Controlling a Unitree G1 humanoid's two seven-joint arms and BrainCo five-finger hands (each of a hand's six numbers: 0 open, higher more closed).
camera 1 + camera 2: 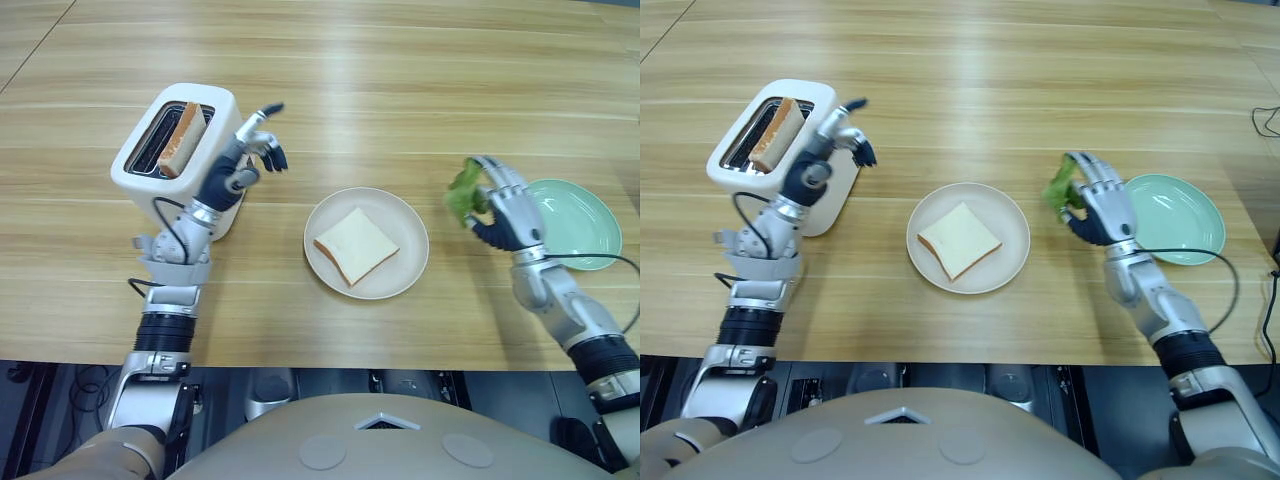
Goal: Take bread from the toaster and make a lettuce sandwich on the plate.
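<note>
right hand (503, 208) holding lettuce (463, 192), over the worktop (400, 80) at 3 o'clock of beige plate (412, 215), between it and green plate (580, 225). one bread slice (355, 245) flat on beige plate. second slice (183, 138) upright in toaster (190, 108), 10 o'clock of the plate. left hand (252, 152) against the toaster's 3 o'clock side, fingers mostly curled, grasping nothing.

The toaster (175, 150) stands tall at the left, with the left hand (250, 152) just beside it. Bare worktop (275, 250) lies between it and the plate (412, 222). The right hand (503, 208), holding lettuce (462, 192), sits between that plate and the green plate (580, 228).
</note>
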